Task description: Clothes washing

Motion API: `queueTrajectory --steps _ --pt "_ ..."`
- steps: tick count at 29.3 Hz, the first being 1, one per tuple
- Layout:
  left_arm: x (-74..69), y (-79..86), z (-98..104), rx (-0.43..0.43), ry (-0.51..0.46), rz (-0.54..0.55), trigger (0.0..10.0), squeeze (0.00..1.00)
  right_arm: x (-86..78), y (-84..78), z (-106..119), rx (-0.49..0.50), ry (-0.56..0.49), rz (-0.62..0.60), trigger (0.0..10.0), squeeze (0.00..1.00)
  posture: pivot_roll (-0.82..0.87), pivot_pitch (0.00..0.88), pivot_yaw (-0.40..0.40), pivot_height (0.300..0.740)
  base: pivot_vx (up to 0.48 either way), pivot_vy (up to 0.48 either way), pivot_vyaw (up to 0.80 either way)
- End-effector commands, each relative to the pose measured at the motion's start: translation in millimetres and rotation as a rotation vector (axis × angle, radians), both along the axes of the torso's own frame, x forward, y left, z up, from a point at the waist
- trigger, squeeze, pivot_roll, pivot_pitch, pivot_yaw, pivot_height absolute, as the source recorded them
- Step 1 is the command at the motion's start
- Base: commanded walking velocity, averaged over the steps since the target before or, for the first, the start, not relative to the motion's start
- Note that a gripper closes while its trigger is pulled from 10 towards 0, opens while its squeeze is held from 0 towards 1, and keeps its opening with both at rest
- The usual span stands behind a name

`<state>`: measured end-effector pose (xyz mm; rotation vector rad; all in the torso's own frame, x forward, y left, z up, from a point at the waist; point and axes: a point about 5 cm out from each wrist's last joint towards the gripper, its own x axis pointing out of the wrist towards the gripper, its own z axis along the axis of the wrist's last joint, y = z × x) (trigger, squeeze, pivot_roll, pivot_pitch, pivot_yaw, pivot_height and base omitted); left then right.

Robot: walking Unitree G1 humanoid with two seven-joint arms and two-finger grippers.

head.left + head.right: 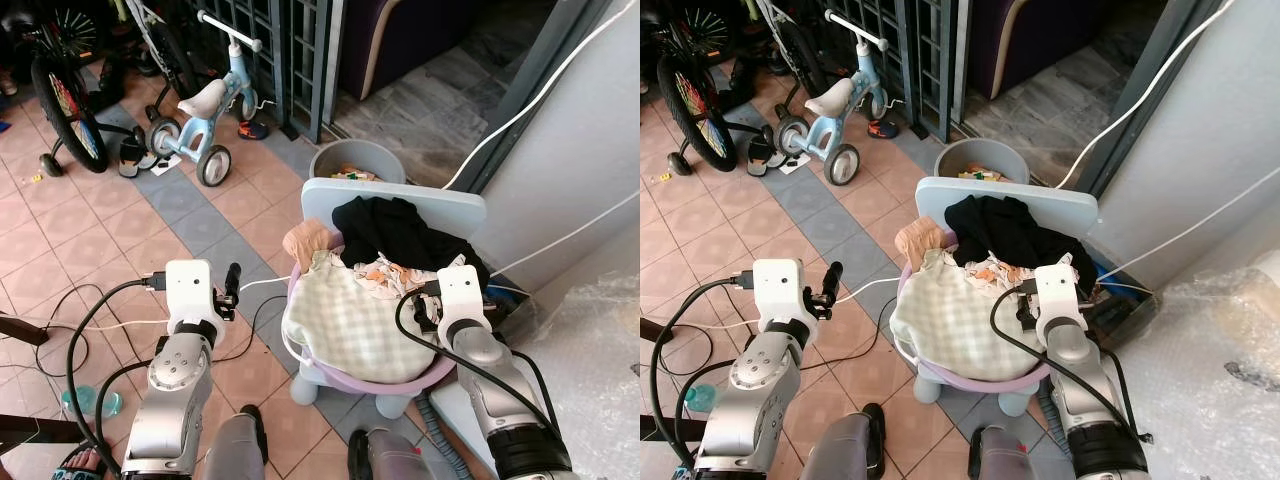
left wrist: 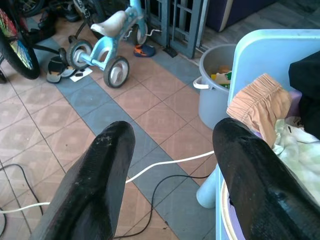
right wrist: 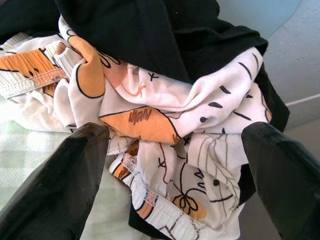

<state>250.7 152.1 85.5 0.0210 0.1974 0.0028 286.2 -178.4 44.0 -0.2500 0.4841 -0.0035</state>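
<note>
While both arms' jaws gape empty, purple laundry basket (image 1: pixel 400 378) heaped: checked cloth (image 1: pixel 350 315), black garment (image 1: pixel 400 230), patterned white-orange piece (image 3: pixel 165 125).

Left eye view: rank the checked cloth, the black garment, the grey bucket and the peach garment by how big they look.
1. Checked cloth, largest.
2. Black garment.
3. Grey bucket, though it stands farther from the camera and is partly hidden behind the chair back, so it may really be bigger.
4. Peach garment, smallest.
</note>
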Motion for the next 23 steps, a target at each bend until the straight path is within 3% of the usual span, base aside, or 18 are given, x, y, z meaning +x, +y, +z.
queueTrajectory --steps 1,6,7,8,12,15,23 --pt "-4.2 3.5 4 0.032 -0.004 0.004 10.0 0.00 2.4 4.0 -5 0.003 0.029 0.035 10.0 0.00 0.14 0.225 -0.016 0.740 0.000 0.000 0.00" --pt "-16.9 15.4 3 0.045 0.021 0.015 10.0 0.00 16.6 14.8 -10 0.056 0.093 0.039 9.6 0.00 0.17 0.241 -0.012 0.740 0.000 0.000 0.00" --pt "-18.5 16.1 2 0.046 0.024 0.017 10.0 0.00 18.5 13.5 -12 0.066 0.107 0.019 4.5 0.00 0.17 0.244 -0.012 0.740 0.000 0.000 0.00" --pt "-20.6 14.9 2 0.045 0.027 0.018 10.0 0.00 22.1 9.2 -16 0.077 0.137 -0.018 0.0 0.00 0.17 0.247 -0.014 0.740 0.000 0.000 0.00" --pt "-22.5 12.3 3 0.042 0.030 0.011 10.0 0.00 23.4 3.0 -20 0.113 0.184 -0.082 0.0 0.00 0.18 0.245 -0.020 0.740 0.000 0.000 0.00" --pt "-22.6 11.1 2 0.045 0.045 -0.003 10.0 0.00 11.3 -3.2 -37 0.148 0.286 -0.147 0.0 0.00 0.17 0.241 -0.015 0.740 0.000 0.000 0.00" --pt "-18.5 9.6 1 0.045 0.061 -0.015 10.0 0.00 12.5 -5.6 -38 0.199 0.245 -0.197 0.0 0.00 0.15 0.232 -0.008 0.740 0.000 0.000 0.00"
